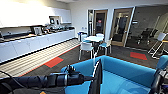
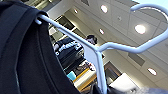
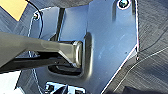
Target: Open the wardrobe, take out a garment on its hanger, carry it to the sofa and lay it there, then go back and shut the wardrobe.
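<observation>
Kitchen lounge; one blue sofa (image 1: pixel 120 75) just ahead of the left end effector (image 1: pixel 93 77); one black garment (image 1: pixel 97 80) hangs from it on one white hanger (image 2: pixel 100 50); its grip is closed on the hanger.

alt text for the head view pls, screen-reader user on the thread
The robot's left arm reaches in from the left, with the black garment on a white hanger at its end, hanging just before the bright blue sofa. Beyond are a round table with white chairs, a long white counter and glass doors.
</observation>
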